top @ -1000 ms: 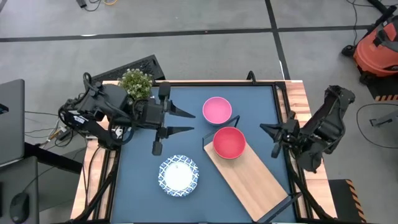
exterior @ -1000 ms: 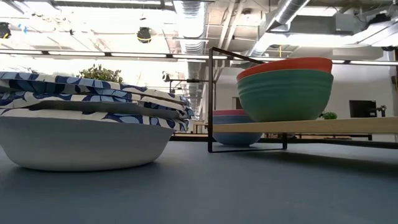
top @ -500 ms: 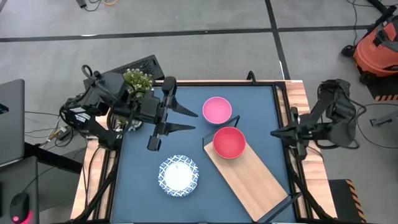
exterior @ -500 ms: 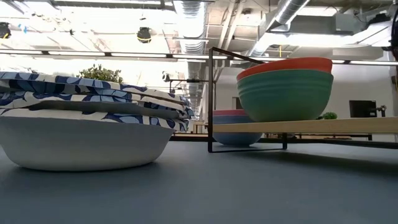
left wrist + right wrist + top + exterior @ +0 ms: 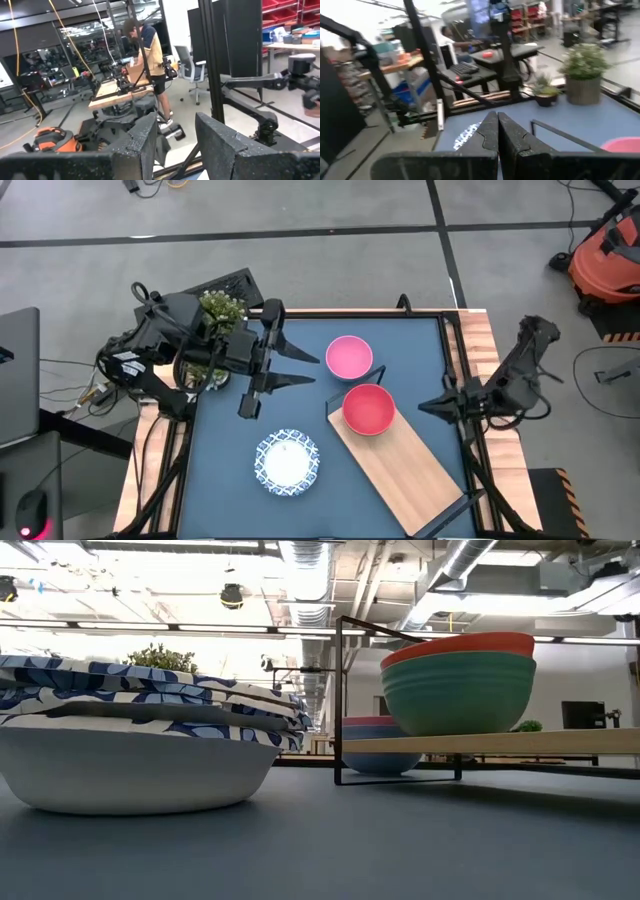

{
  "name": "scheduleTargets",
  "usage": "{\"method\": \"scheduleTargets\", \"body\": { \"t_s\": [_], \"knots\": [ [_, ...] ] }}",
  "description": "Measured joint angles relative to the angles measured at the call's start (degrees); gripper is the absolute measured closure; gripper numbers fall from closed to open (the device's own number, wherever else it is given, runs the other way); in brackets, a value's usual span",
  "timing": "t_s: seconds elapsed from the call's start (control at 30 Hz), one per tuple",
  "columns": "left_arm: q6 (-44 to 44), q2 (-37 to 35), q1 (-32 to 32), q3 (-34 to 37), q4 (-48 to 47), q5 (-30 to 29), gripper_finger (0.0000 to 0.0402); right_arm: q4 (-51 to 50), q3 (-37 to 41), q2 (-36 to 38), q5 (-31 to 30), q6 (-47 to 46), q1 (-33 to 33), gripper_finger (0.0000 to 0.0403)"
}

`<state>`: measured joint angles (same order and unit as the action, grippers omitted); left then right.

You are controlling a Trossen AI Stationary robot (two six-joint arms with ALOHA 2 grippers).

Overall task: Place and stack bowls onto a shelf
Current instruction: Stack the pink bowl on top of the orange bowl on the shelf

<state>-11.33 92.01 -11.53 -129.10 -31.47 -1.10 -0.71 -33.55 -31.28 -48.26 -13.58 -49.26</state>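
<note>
A red bowl (image 5: 368, 409) sits nested in a green bowl (image 5: 458, 692) on the light-wood shelf (image 5: 405, 470), at its black wire-frame end (image 5: 340, 700). On the table a pink bowl (image 5: 349, 357) rests in a pale blue one (image 5: 378, 762), just beyond the frame. Blue-and-white patterned bowls (image 5: 287, 461) are stacked near the front edge. My left gripper (image 5: 302, 369) is open, left of the pink bowl and apart from it. My right gripper (image 5: 428, 405) is shut by the table's right edge, pointing at the red bowl.
A potted green plant (image 5: 220, 312) stands at the table's far left corner beside the left arm. The right wrist view shows the patterned bowls (image 5: 467, 135), the pink bowl's rim (image 5: 625, 145) and a plant (image 5: 583, 70). A person (image 5: 145, 55) stands in the room behind.
My left gripper has risen a little, staying open. My right arm has swung about at the table's right edge, and its gripper now sits slightly nearer the near edge, pointing left. The bowls have not moved.
</note>
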Motion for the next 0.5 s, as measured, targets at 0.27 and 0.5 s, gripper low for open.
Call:
{"method": "scheduleTargets", "body": {
  "t_s": [0.27, 0.5],
  "knots": [
    [0.11, 0.0, 0.0, 0.0, -0.45, -2.3, 0.028, 7.36, 8.74, -0.97, 4.88, -4.86, 7.96, 0.0384],
    [0.61, 0.0, 0.0, 0.0, -2.56, -3.59, 0.028, 7.06, 14.95, -1.26, 5.33, -12.48, 11.96, 0.0384]
  ]
}}
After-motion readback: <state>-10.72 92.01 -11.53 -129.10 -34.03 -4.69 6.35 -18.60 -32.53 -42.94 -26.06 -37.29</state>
